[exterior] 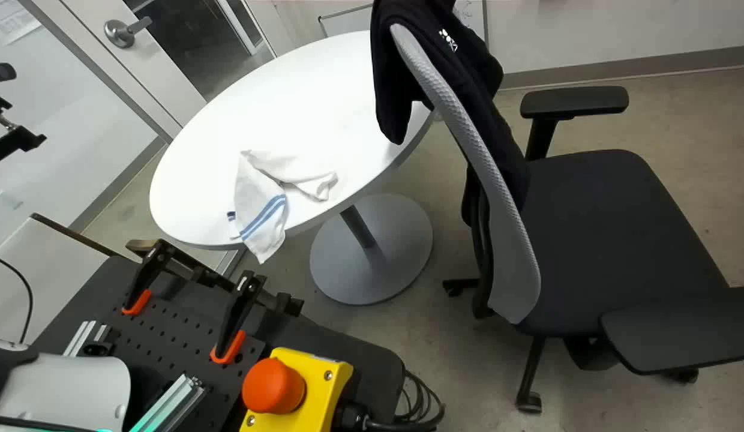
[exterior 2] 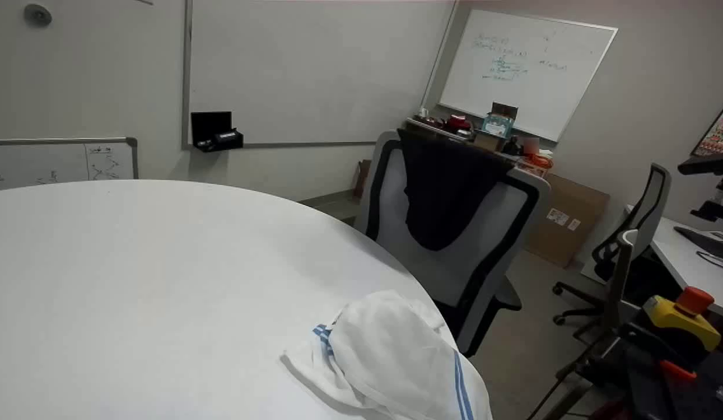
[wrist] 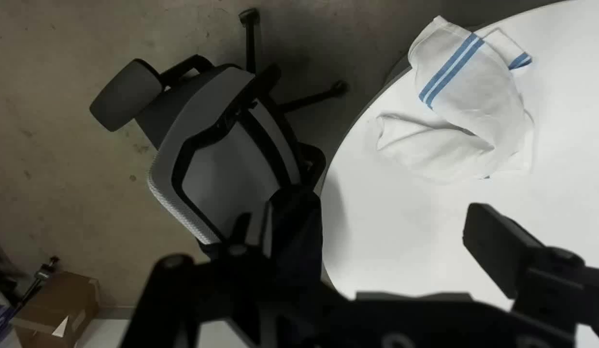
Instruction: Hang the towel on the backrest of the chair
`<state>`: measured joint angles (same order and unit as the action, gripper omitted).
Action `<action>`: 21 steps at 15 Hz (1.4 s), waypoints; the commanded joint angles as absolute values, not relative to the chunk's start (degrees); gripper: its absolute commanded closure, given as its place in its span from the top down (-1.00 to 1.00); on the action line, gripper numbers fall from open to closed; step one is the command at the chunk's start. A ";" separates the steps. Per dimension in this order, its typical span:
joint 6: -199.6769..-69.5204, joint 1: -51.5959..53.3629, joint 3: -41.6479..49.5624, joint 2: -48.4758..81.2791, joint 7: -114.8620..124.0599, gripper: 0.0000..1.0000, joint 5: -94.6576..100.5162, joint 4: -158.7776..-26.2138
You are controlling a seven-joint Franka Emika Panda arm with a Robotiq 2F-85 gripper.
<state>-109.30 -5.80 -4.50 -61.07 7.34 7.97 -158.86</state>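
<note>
The white towel with blue stripes lies crumpled on the round white table, partly over its edge, in both exterior views (exterior: 258, 186) (exterior 2: 390, 350). It also shows at the upper right of the wrist view (wrist: 473, 101). The chair's grey backrest stands beside the table in both exterior views (exterior: 507, 258) (exterior 2: 390, 204) and in the wrist view (wrist: 227, 174). A black garment (exterior: 480, 102) hangs over the backrest. My gripper (wrist: 364, 215) is open and empty in the wrist view, its fingers wide apart, with the towel beyond them. The gripper is outside both exterior views.
The round table (exterior: 312, 96) has its edge close to the chair. A black bench with clamps (exterior: 228, 318) and a yellow emergency-stop box (exterior: 312, 390) is near the robot base (exterior: 78, 384). The chair has armrests (exterior: 576, 101). A cardboard box (wrist: 58, 309) stands on the floor.
</note>
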 commanded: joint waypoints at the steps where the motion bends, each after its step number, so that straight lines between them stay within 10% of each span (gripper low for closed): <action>1: -109.10 -5.27 -4.12 -60.97 7.73 1.00 8.38 -158.70; 21: -137.88 -19.78 -7.83 -27.21 35.73 1.00 10.21 -155.15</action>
<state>-132.74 -17.66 -5.72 -36.13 29.59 8.83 -158.09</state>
